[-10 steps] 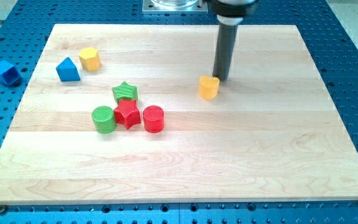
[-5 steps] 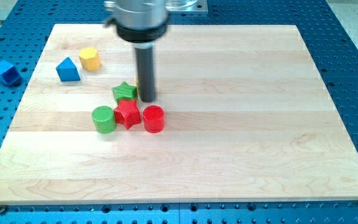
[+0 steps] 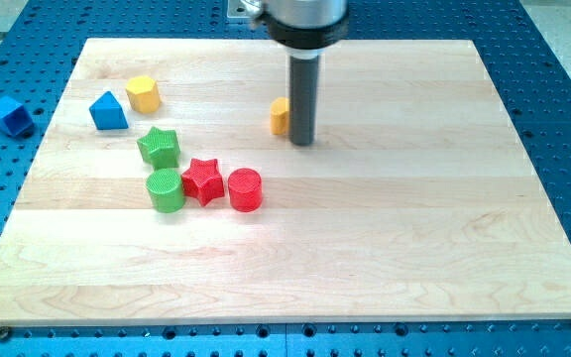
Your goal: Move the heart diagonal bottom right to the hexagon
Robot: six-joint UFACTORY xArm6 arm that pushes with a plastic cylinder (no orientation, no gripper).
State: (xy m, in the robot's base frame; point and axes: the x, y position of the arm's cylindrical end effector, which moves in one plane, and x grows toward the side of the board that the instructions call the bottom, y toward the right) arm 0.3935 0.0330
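The end effector is a straight dark rod with no jaws (so no open or closed state applies); its tip (image 3: 302, 142) rests on the wooden table (image 3: 385, 248), above the centre of the view.

The orange heart block (image 3: 280, 116) stands immediately to the view's left of the rod, partly hidden behind it. Whether rod and heart touch cannot be determined.

The yellow hexagon block (image 3: 143, 94) lies well to the view's left of the tip and slightly toward the view's top. The blue triangular block (image 3: 108, 111) sits just beside the hexagon, farther left.

Left of the tip and toward the view's bottom:
- the green star block (image 3: 158, 147);
- the green cylinder block (image 3: 166, 190), just below the green star;
- the red star block (image 3: 203, 180), touching the green cylinder;
- the red cylinder block (image 3: 245, 189), nearest the tip in this group.

A blue block (image 3: 9, 115) lies off the table, at the view's far left.
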